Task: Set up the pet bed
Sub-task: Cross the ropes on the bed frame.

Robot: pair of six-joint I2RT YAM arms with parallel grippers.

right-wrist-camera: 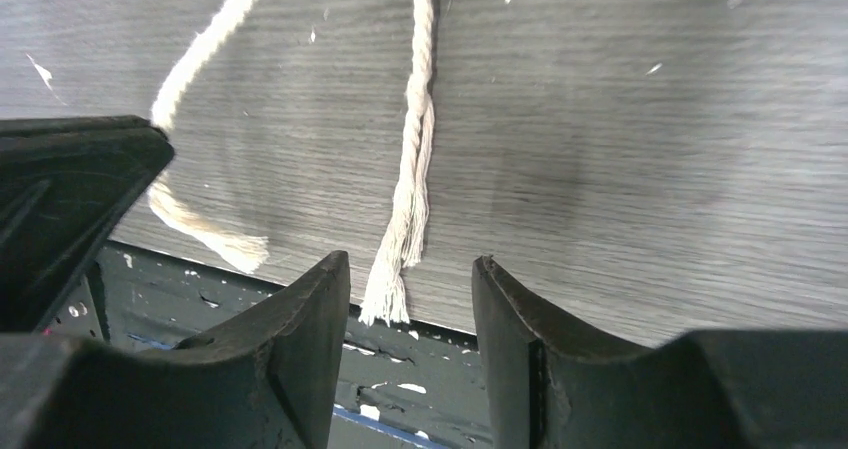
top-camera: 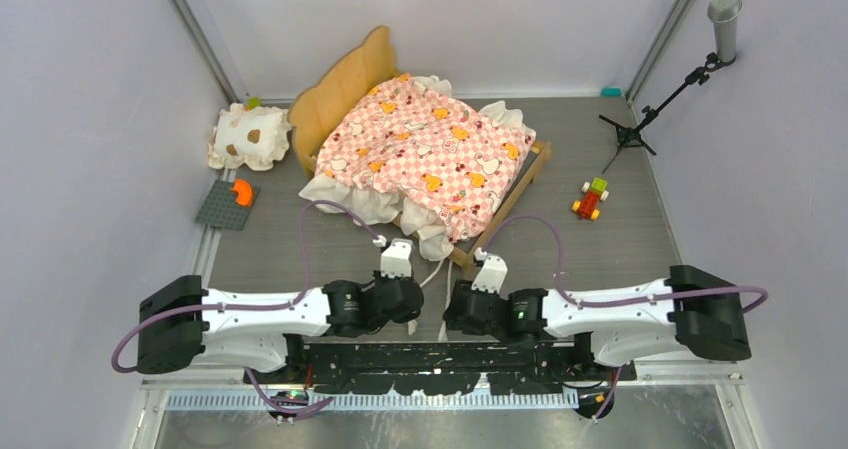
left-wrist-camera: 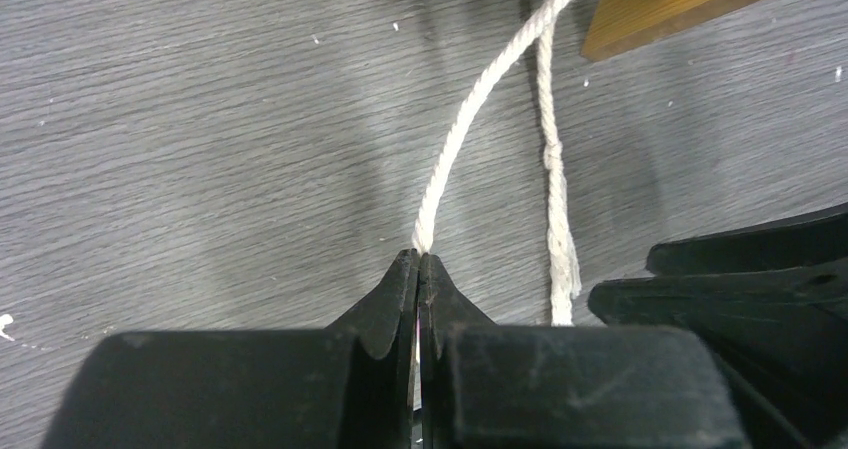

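Leftmost: pillow (top-camera: 248,137), cream with brown spots, off the bed beside the headboard; grey plate (top-camera: 225,207) just in front of it.

Left gripper (left-wrist-camera: 418,259): clenched on a white cord (left-wrist-camera: 470,109) that runs up toward the mattress's near corner.

Centre: pet bed (top-camera: 430,154), angled at mid-table, checkered mattress on the frame, ruffle spilling over the near edge.

Right gripper (right-wrist-camera: 410,262): jaws parted, holding nothing; second cord (right-wrist-camera: 412,189) has its frayed end just ahead of the gap.

Step, by judgement: handling the mattress ties. The next move likely calls for closing squarely on that frayed end without dragging the mattress askew.

Right: toy car (top-camera: 590,199); microphone stand (top-camera: 680,79).

Surface: grey wood-grain table (top-camera: 300,259); pale walls around.
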